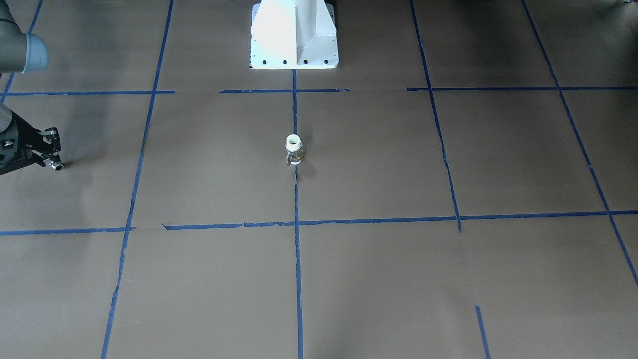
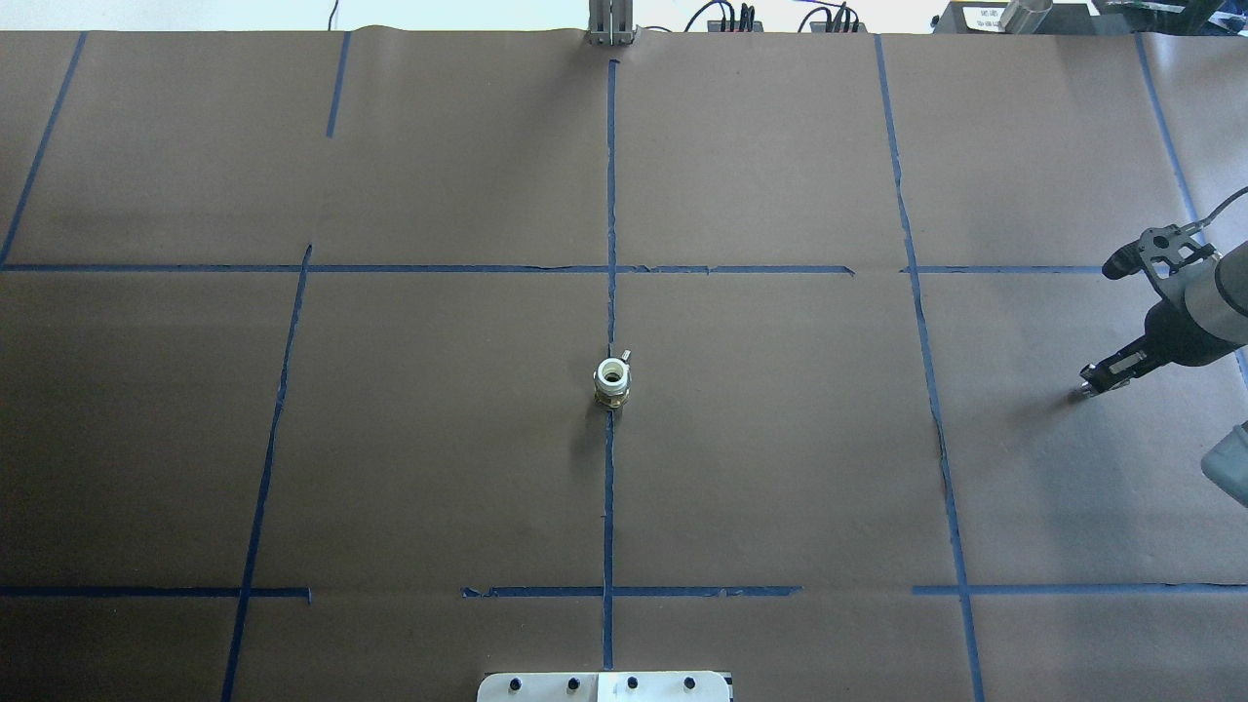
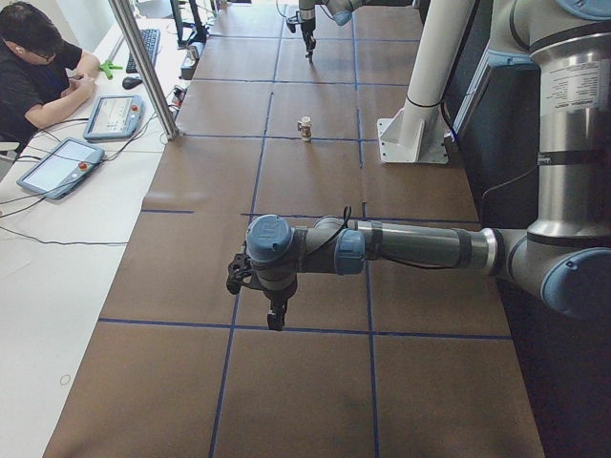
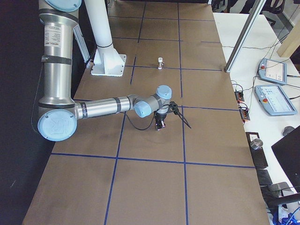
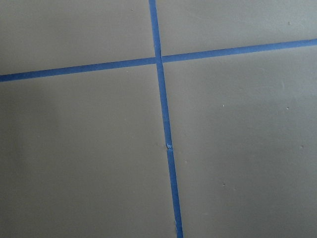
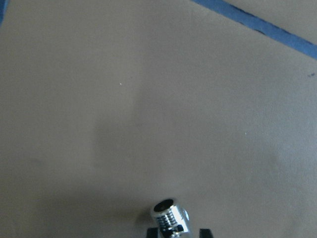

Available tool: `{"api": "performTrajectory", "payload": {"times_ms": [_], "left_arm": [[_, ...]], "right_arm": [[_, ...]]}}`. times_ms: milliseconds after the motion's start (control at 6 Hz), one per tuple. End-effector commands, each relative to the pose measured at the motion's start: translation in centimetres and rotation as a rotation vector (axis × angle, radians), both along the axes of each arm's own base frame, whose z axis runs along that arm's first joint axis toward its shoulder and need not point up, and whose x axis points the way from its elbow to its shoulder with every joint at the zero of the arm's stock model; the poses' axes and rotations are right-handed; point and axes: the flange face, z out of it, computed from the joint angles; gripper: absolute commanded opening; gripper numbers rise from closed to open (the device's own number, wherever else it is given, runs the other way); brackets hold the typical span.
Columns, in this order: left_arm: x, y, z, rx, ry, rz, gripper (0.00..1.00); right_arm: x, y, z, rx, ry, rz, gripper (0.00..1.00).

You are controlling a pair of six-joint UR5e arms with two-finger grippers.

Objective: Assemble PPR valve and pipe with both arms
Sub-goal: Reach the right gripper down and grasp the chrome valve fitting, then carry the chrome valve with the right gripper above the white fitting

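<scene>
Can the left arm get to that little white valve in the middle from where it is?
Probably yes. The valve stands alone on the table, and the left gripper hangs over a bare part with nothing between them. The right gripper, holding the pipe, is far off.

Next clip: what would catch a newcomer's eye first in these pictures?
A lone PPR valve stands upright on the centre tape line of the brown table, with nothing else near it. Off at the robot's right end, the right tool grips the shiny pipe low over the table. The left arm stretches over the opposite end, far from both parts.
</scene>
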Motion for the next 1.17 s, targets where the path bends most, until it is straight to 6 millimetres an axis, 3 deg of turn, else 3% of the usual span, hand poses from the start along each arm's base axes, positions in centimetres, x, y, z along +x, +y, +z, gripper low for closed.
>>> {"api": "performTrajectory", "payload": {"times_ms": [0, 167, 500, 667, 1000], "left_arm": [[0.0, -0.1, -0.1, 0.001, 0.000, -0.001, 1.00], [0.0, -0.1, -0.1, 0.001, 0.000, -0.001, 1.00], [0.0, -0.2, -0.3, 0.005, 0.000, 0.000, 1.00], [0.0, -0.2, -0.3, 0.004, 0.000, -0.001, 1.00], [0.0, -0.6, -0.7, -0.006, 0.000, -0.021, 1.00]], "right_arm": [[1.1, -0.3, -4.7, 0.062, -0.050, 0.023, 0.00], [0.2, -1.8, -8.2, 0.117, -0.086, 0.026, 0.00], [-5.4, -7.2, -20.8, 0.179, -0.118, -0.002, 0.00], [-9.5, -6.8, -25.5, 0.249, -0.159, -0.054, 0.00], [-14.2, -6.3, -31.7, 0.344, -0.192, -0.092, 0.00]]}}
